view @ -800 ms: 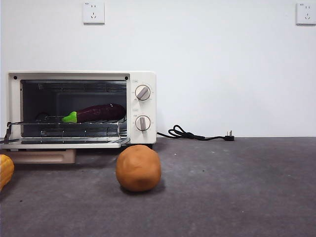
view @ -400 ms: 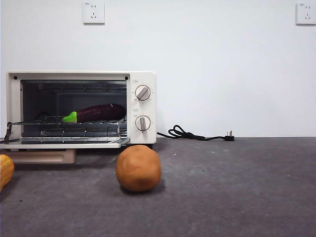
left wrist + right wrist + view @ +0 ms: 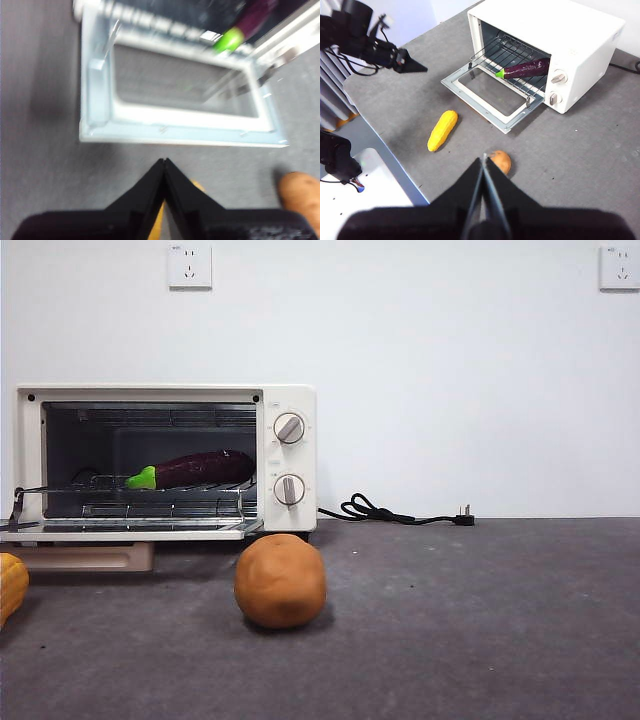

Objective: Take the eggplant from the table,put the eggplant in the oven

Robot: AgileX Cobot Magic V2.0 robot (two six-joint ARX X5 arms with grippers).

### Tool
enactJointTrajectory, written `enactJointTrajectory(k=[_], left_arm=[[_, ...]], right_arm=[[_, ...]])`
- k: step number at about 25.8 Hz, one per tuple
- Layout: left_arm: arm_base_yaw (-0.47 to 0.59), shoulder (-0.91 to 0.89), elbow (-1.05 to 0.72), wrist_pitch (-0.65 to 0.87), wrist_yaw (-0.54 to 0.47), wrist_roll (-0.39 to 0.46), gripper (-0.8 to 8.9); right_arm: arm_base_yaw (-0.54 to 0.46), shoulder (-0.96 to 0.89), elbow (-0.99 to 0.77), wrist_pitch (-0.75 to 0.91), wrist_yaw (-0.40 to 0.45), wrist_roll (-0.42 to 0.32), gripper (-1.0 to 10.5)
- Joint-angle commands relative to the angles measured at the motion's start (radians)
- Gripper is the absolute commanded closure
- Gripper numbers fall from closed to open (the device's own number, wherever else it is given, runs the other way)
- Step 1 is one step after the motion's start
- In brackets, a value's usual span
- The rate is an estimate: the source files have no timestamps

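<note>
The dark purple eggplant (image 3: 195,469) with its green cap lies on the wire rack inside the cream oven (image 3: 285,455), whose door (image 3: 125,533) hangs open. The right wrist view shows the eggplant (image 3: 526,68) in the oven (image 3: 570,35) from above. In the left wrist view its green cap (image 3: 227,40) peeks out past the open door (image 3: 175,122). My left gripper (image 3: 164,163) is shut and empty, high above the table in front of the door. My right gripper (image 3: 484,158) is also shut and empty, raised well back from the oven.
A round orange-brown lump (image 3: 280,580) sits on the grey table (image 3: 480,620) before the oven's knobs. A yellow corn-like toy (image 3: 442,130) lies left of it. A black power cord (image 3: 400,513) trails right of the oven. The table's edge (image 3: 380,135) runs near the corn.
</note>
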State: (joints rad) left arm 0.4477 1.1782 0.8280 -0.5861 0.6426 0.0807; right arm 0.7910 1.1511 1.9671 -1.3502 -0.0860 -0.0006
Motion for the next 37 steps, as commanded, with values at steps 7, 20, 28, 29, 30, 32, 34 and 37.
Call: enactJointTrajectory(k=[7, 20, 28, 29, 30, 32, 34, 37], left_arm=[[0.050, 0.142, -0.077, 0.143, -0.003, -0.008, 8.19], [0.101, 0.422, -0.077, 0.382, 0.109, -0.064, 8.19], [0.103, 0.497, -0.076, 0.499, 0.124, -0.093, 8.20], [0.103, 0.512, -0.076, 0.507, 0.125, -0.095, 8.20], [0.103, 0.526, -0.076, 0.515, 0.126, -0.099, 8.20], [0.103, 0.558, -0.076, 0.537, 0.150, -0.108, 8.20], [0.103, 0.580, -0.076, 0.556, 0.180, -0.119, 8.20], [0.102, 0.602, -0.076, 0.587, 0.204, -0.134, 8.20]], right_arm=[[0.002, -0.017, 0.001, -0.019, 0.001, -0.008, 9.6], [0.002, -0.017, 0.001, -0.019, 0.006, -0.010, 9.6], [0.002, -0.017, 0.001, -0.020, 0.043, -0.007, 9.6], [0.002, -0.017, 0.001, -0.020, 0.043, -0.006, 9.6], [0.002, -0.017, 0.001, -0.020, 0.043, -0.006, 9.6], [0.002, -0.017, 0.001, -0.020, 0.043, -0.004, 9.6], [0.002, -0.017, 0.001, -0.020, 0.046, -0.004, 9.6], [0.002, -0.016, 0.001, -0.020, 0.063, -0.004, 9.6]])
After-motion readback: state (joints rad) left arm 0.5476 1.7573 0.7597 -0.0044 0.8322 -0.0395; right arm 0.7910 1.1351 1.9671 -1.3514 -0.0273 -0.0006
